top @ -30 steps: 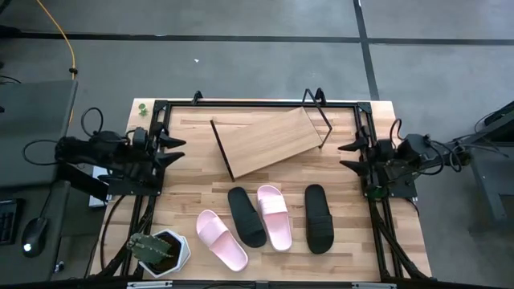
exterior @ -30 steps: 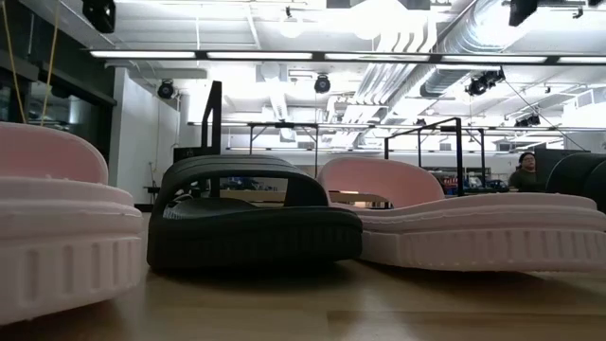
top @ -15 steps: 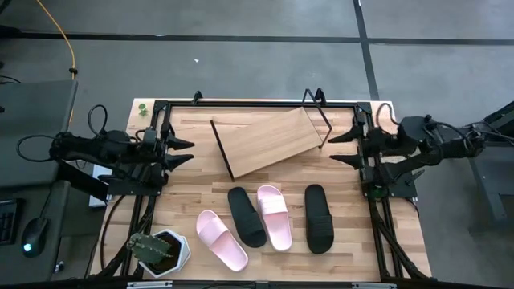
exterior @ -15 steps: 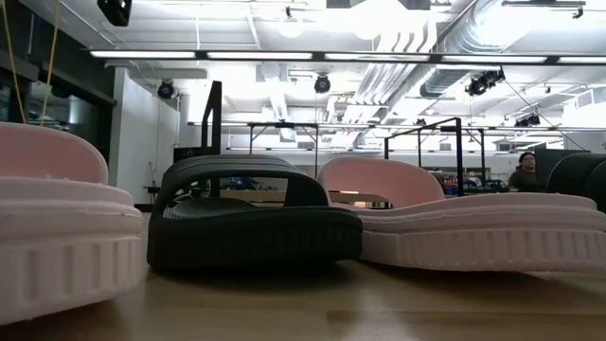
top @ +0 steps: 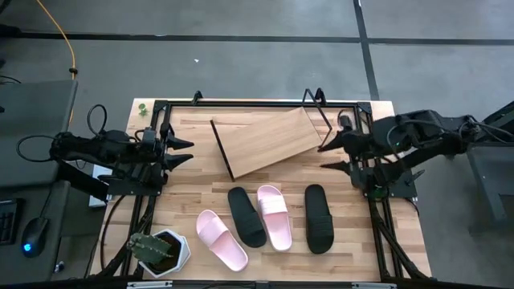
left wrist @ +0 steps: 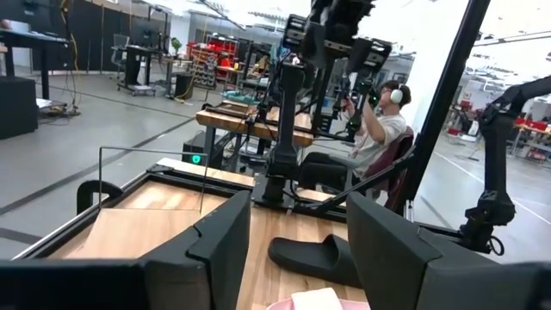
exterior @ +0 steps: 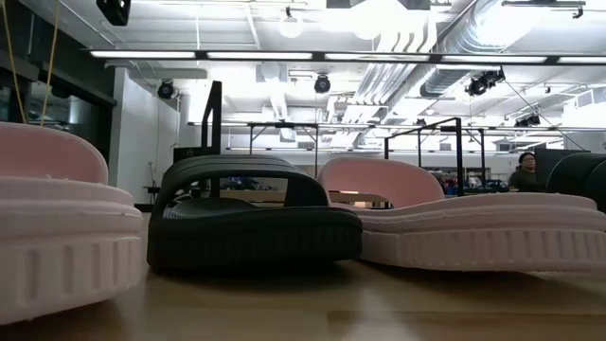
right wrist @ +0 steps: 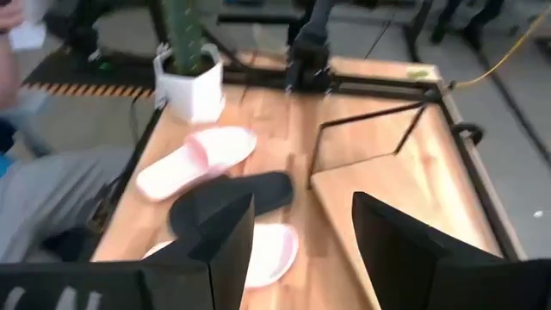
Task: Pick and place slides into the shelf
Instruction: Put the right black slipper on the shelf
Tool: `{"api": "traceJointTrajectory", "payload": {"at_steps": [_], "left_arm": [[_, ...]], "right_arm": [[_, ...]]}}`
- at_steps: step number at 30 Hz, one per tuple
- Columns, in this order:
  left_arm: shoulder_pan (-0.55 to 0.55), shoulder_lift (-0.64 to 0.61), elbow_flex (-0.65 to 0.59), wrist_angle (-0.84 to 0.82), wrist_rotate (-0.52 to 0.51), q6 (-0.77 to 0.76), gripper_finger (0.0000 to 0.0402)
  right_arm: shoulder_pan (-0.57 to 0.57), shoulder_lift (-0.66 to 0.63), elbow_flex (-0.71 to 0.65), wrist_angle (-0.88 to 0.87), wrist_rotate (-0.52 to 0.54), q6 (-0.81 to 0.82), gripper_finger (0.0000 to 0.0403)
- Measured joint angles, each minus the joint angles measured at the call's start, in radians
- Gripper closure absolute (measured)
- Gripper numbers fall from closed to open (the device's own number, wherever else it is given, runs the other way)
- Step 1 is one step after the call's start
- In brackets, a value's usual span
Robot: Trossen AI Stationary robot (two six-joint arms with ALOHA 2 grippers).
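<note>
Four slides lie sole-down in a row on the near half of the table: a pink one point(top: 222, 239), a black one point(top: 246, 216), a pink one point(top: 274, 217) and a black one point(top: 319, 217). The low view shows them up close: pink point(exterior: 57, 237), black point(exterior: 251, 223), pink point(exterior: 454, 227). The shelf point(top: 269, 140), a slanted light-wood board on a black wire frame, stands on the far half. My left gripper point(top: 191, 152) hovers open at the table's left side. My right gripper point(top: 322, 157) hovers open just off the shelf's right end, above the table.
A cactus in a white hexagonal pot point(top: 158, 250) stands at the near left corner, beside the leftmost pink slide. Black frame rails point(top: 257, 104) run along the table's far, left and right edges. Bare wood lies between the shelf and the row of slides.
My right gripper has moved from the table's right edge toward the left, out over the table to the shelf's right end. My left gripper has edged a little toward the right and then held still. The slides and the shelf have stayed in place.
</note>
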Motion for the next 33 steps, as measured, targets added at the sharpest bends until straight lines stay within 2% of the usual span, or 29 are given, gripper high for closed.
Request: {"api": "traceJointTrajectory", "payload": {"at_steps": [2, 6, 11, 23, 33], "left_arm": [[0.0, 0.0, 0.0, 0.0, 0.0, 0.0, 0.0224], [0.0, 0.0, 0.0, -0.002, 0.0, 0.0, 0.0224], [0.0, 0.0, 0.0, -0.014, 0.0, 0.0, 0.0224], [0.0, 0.0, 0.0, -0.02, 0.0, 0.0, 0.0224], [0.0, 0.0, 0.0, -0.02, -0.001, 0.019, 0.0224]], "right_arm": [[0.035, 0.042, 0.058, -0.053, 0.015, 0.023, 0.0215], [0.118, 0.118, 0.154, -0.172, 0.113, 0.075, 0.0215], [0.211, 0.199, 0.22, -0.304, 0.189, 0.188, 0.0215], [0.405, 0.367, 0.224, -0.413, 0.231, 0.476, 0.0215], [0.515, 0.522, 0.223, -0.467, 0.232, 0.67, 0.0215]]}}
